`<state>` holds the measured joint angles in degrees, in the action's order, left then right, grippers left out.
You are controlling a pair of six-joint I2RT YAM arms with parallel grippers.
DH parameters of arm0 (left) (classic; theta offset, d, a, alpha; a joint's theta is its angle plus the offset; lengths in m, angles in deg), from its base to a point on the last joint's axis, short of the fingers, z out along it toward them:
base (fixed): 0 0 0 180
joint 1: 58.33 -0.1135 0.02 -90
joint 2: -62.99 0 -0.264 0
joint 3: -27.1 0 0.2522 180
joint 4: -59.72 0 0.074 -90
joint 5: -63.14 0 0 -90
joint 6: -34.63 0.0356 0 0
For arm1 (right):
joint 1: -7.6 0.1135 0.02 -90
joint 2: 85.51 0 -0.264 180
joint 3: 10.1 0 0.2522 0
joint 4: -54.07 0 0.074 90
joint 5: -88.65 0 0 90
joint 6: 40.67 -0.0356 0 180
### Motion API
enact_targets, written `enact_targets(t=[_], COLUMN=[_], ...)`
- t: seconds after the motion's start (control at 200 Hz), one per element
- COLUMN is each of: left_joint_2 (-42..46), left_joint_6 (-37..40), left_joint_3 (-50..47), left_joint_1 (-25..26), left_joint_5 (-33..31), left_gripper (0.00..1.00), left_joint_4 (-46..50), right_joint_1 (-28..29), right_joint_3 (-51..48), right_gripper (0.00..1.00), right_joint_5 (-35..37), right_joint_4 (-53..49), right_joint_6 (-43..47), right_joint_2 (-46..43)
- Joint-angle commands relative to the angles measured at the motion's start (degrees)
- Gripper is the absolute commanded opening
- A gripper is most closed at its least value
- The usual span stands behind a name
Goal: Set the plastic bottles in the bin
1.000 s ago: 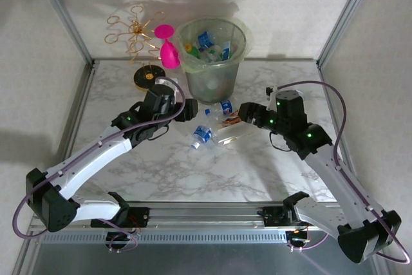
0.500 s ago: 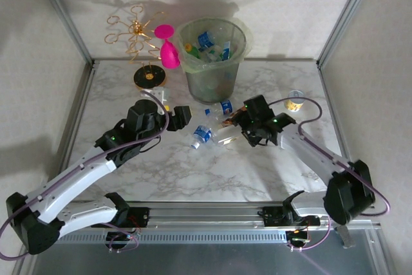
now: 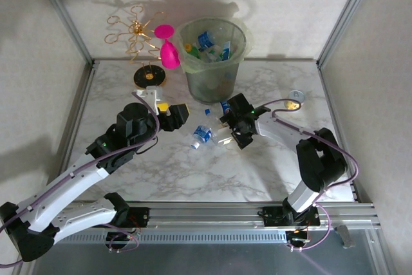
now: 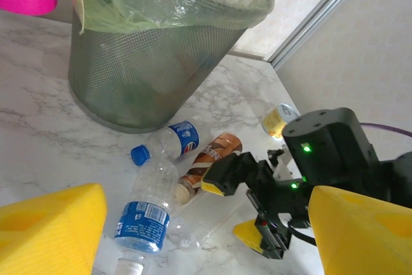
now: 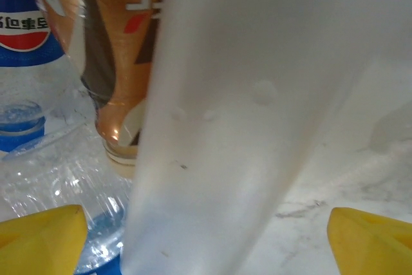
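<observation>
Since a second ago the right arm (image 3: 277, 131) has swung in low and to the left. Its wrist now sits among the loose bottles just in front of the bin (image 3: 212, 78), and a small metal can (image 3: 295, 100) has come into sight at the right of the bench (image 3: 193, 178). The left arm (image 3: 71, 175) has drawn back a little toward the near left.

The right jaws have spread and now stand wide open, holding nothing. In the right wrist view they straddle a frosted clear bottle (image 5: 244, 94) lying on the bench, with the yellow pads well clear of it on either side. The left jaws also gape wide and empty, hovering over the bench and aimed at the pile.

Three more bottles lie beside the frosted one: a brown-labelled bottle (image 4: 211, 158), a Pepsi bottle (image 4: 175, 142) nearest the foot of the bin, and a blue-labelled clear bottle (image 4: 145, 220) on the left. Several bottles already sit in the bin, which is wire mesh with a pale green liner.

The step in hand looks like the reach for the frosted bottle, with the grasp not yet made. Next, the right jaws likely need to settle around its body and close firmly. They would then lift it over the rim and release. The thin plastic may slip or buckle, and the brown-labelled bottle lies close enough to be nudged.
</observation>
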<state>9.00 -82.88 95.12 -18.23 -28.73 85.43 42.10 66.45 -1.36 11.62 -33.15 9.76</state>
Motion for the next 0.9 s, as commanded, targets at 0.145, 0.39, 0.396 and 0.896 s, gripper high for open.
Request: enact_targets(t=[0.145,0.39,0.396,0.896], left_joint_2=[2.61,2.60,2.59,1.79], left_joint_6=[0.25,0.94,0.95,1.61], left_joint_3=[-0.81,-0.91,-0.91,-0.77], left_joint_1=[0.57,0.96,0.95,1.04], left_joint_5=[-0.97,-2.63,-2.62,-3.31], left_gripper=[0.80,0.79,0.79,0.79], left_joint_4=[-1.08,-0.85,-0.82,-0.72], right_joint_1=[0.31,0.14,0.09,0.14], right_joint_3=[4.50,4.52,4.53,-2.03], right_gripper=[0.97,0.94,0.93,0.80], right_joint_5=[2.38,2.08,2.10,5.24], right_joint_4=[-1.36,-2.52,-2.52,-6.47], right_joint_6=[-2.17,-2.63,-2.57,0.36], right_joint_2=[3.50,7.20,7.30,1.28])
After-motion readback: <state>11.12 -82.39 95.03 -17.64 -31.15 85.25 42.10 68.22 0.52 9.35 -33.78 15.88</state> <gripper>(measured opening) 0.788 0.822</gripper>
